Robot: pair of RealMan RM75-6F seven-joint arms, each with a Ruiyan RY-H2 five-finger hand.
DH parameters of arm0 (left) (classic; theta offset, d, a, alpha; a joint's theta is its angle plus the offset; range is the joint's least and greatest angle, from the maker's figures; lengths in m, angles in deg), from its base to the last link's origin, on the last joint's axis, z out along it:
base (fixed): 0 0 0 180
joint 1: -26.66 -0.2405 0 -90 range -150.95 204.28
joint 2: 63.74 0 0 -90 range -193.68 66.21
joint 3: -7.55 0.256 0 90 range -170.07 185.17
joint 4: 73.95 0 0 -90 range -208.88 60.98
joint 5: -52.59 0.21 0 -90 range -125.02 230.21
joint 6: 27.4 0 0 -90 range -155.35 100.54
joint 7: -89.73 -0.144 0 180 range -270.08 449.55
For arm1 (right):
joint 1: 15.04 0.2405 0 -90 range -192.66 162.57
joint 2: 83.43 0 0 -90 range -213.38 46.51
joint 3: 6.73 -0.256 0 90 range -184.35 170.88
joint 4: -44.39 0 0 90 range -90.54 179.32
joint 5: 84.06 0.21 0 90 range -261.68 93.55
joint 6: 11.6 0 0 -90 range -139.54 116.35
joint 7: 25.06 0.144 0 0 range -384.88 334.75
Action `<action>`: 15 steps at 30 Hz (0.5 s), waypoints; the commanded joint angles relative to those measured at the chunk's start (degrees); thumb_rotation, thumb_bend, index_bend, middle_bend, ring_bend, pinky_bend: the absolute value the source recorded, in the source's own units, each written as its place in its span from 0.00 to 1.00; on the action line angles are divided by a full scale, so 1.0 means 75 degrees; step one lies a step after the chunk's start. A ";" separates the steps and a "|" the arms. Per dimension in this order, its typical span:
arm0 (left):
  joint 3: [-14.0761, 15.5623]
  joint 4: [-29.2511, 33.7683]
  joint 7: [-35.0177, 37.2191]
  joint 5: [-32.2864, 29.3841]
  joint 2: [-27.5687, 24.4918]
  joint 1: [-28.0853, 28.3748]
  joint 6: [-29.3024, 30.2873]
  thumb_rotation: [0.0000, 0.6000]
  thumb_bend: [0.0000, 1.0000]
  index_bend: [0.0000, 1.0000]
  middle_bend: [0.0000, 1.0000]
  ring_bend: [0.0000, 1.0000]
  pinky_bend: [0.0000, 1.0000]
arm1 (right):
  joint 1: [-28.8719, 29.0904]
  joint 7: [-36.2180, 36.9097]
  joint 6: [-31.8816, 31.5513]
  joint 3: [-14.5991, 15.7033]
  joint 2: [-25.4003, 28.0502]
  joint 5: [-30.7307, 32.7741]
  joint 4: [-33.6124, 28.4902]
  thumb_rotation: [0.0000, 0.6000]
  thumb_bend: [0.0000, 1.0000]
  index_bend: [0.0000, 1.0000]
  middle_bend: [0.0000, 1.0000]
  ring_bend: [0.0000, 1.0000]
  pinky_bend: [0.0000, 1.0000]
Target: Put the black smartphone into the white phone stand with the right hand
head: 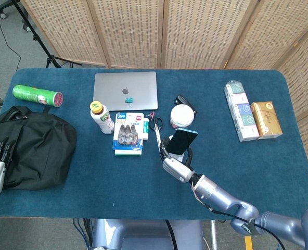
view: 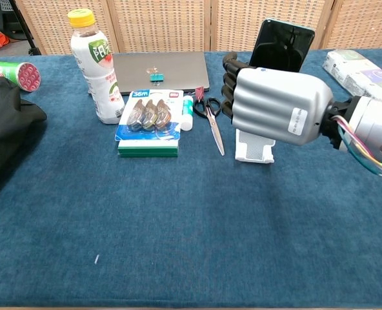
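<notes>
A: Why does the phone (view: 280,44) stand so upright above the right hand (view: 275,106)?

B: I think it is lined up with the white stand (view: 255,146), which sits just under the hand. The lower end is hidden, so I cannot tell if it is seated.

A: And the fingers?

B: Curled tightly around the phone, grasping it.

A black phone (view: 281,44) rises behind the silver hand's (view: 278,105) black fingers (view: 228,97), with a white stand (view: 255,144) below them on the deep blue surface (view: 178,219). Left of the fingers lie black-handled scissors (view: 211,116).
</notes>
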 commanded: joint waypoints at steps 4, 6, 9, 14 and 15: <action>-0.0007 0.0000 -0.0005 -0.0018 0.0002 0.0008 -0.0012 1.00 0.00 0.00 0.00 0.00 0.00 | 0.0032 -0.0116 0.0050 -0.0005 -0.0037 0.0004 0.0008 1.00 0.31 0.49 0.42 0.37 0.27; -0.0006 -0.0001 -0.0010 -0.0021 0.0003 0.0009 -0.0017 1.00 0.00 0.00 0.00 0.00 0.00 | 0.0037 -0.0174 0.0069 -0.0004 -0.0046 0.0007 0.0008 1.00 0.30 0.49 0.41 0.37 0.27; -0.0002 0.0002 -0.0008 -0.0022 0.0003 0.0012 -0.0023 1.00 0.00 0.00 0.00 0.00 0.00 | 0.0049 -0.0298 0.0133 0.0015 -0.0056 0.0007 0.0004 1.00 0.27 0.49 0.41 0.37 0.27; 0.0012 0.0009 -0.0015 -0.0011 0.0003 0.0012 -0.0029 1.00 0.00 0.00 0.00 0.00 0.00 | 0.0058 -0.0558 0.0276 0.0053 -0.0111 0.0039 0.0000 1.00 0.26 0.49 0.40 0.37 0.27; 0.0014 0.0010 -0.0016 -0.0008 0.0003 0.0013 -0.0029 1.00 0.00 0.00 0.00 0.00 0.00 | 0.0056 -0.0621 0.0304 0.0051 -0.0144 0.0065 0.0004 1.00 0.26 0.49 0.40 0.37 0.27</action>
